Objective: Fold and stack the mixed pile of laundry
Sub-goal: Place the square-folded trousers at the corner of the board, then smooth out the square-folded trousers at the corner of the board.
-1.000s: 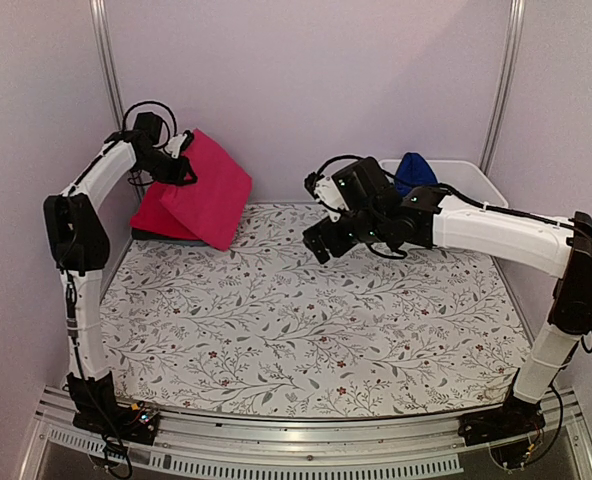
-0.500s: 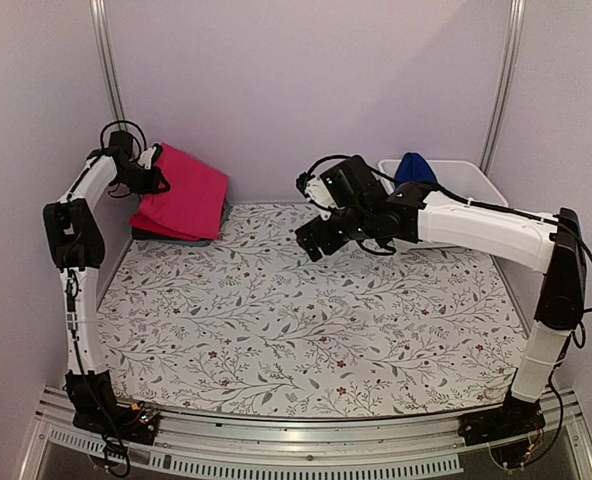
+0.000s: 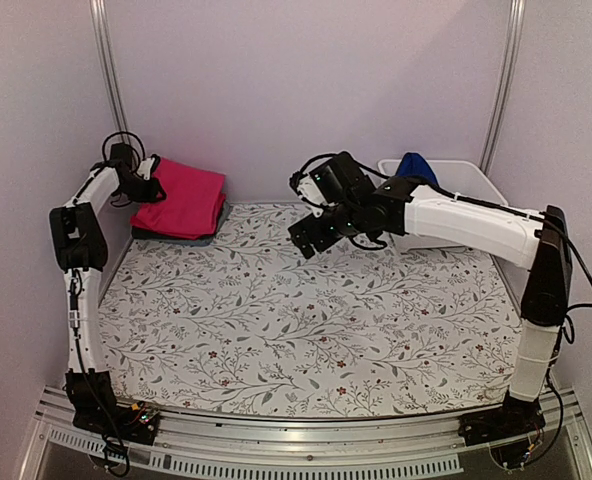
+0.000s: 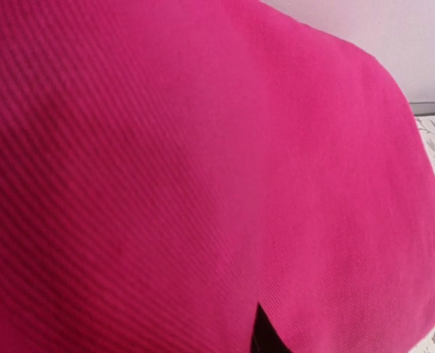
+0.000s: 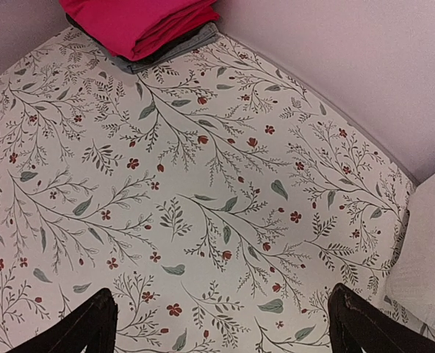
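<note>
A folded magenta-pink garment (image 3: 188, 195) lies flat on top of a stack at the back left corner, over a red layer and a dark charcoal one (image 3: 166, 232). My left gripper (image 3: 144, 190) is at the garment's left edge. In the left wrist view the magenta cloth (image 4: 203, 147) fills the picture and hides the jaws, apart from one dark fingertip (image 4: 265, 334). My right gripper (image 3: 311, 238) hovers open over the middle back of the table, nothing between its fingers (image 5: 92, 323). The same stack (image 5: 140, 22) shows ahead of it. A royal blue garment (image 3: 413, 167) sits in the tub.
The white plastic tub (image 3: 471, 182) stands at the back right against the wall. A floral leaf-patterned cloth (image 3: 306, 330) covers the table. Walls close the back and both sides. The right arm stretches across the back right of the table.
The left gripper has lowered the magenta garment from a raised, tilted hang down flat onto the stack and drawn back left. The right gripper has shifted slightly left and back.
</note>
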`<state>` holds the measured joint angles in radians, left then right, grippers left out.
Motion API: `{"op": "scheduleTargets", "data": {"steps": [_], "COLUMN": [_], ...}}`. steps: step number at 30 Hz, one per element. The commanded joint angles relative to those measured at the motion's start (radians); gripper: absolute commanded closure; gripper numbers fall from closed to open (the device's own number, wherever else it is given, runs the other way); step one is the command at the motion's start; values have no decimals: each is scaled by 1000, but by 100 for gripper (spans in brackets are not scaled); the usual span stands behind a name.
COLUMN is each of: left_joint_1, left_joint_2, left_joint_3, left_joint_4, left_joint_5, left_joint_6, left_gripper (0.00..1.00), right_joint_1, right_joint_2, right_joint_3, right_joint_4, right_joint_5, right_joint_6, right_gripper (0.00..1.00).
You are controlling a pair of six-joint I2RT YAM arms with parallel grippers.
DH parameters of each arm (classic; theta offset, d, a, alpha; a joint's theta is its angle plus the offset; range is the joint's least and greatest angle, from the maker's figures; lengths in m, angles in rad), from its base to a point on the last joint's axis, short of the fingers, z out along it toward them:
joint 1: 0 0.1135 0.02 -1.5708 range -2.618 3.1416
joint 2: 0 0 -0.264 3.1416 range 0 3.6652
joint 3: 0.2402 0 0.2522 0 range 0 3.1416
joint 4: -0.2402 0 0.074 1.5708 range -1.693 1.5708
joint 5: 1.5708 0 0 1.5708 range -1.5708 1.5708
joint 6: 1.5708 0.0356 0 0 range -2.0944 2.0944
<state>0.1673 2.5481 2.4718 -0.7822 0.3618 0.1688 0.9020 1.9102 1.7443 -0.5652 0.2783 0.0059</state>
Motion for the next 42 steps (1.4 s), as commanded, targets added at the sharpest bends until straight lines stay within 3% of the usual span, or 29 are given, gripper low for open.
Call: {"op": "scheduleTargets", "data": {"steps": [1, 7, 8, 9, 18, 23, 25, 29, 34, 42], "left_joint_1": [8, 8, 9, 6, -53, -84, -90, -86, -84, -32], "left_joint_2": [26, -28, -44, -67, -284, -417, -439, -399, -318, -206], "left_joint_3": [51, 26, 16, 6, -113, -233, -248, -221, -255, -281], "left_joint_4": [162, 187, 186, 184, 238, 285, 263, 179, 173, 218], "left_joint_5": [-129, -343, -357, -386, -570, -564, -498, -296, -190, -287], "left_joint_6": [24, -2, -13, -23, -49, -76, -109, -209, -290, -361], "left_gripper": [71, 30, 9, 1, 0, 0, 0, 2, 6, 8], "right_joint_1": [-7, -6, -7, -8, -52, -113, -140, -179, -193, -193], "right_joint_2": [36, 56, 56, 56, 17, -62, -95, -158, -187, -230], "right_joint_3": [69, 89, 88, 84, 28, -57, -88, -135, -173, -243], "right_joint_4": [-38, -45, -45, -44, -14, 39, 63, 97, 95, 94], "right_joint_5": [-1, -11, -11, -11, 13, 6, -15, -44, -72, -83], "right_joint_6": [25, 27, 26, 26, 30, 47, 49, 51, 53, 115], "right_gripper": [1, 1, 1, 1, 1, 1, 1, 1, 1, 1]}}
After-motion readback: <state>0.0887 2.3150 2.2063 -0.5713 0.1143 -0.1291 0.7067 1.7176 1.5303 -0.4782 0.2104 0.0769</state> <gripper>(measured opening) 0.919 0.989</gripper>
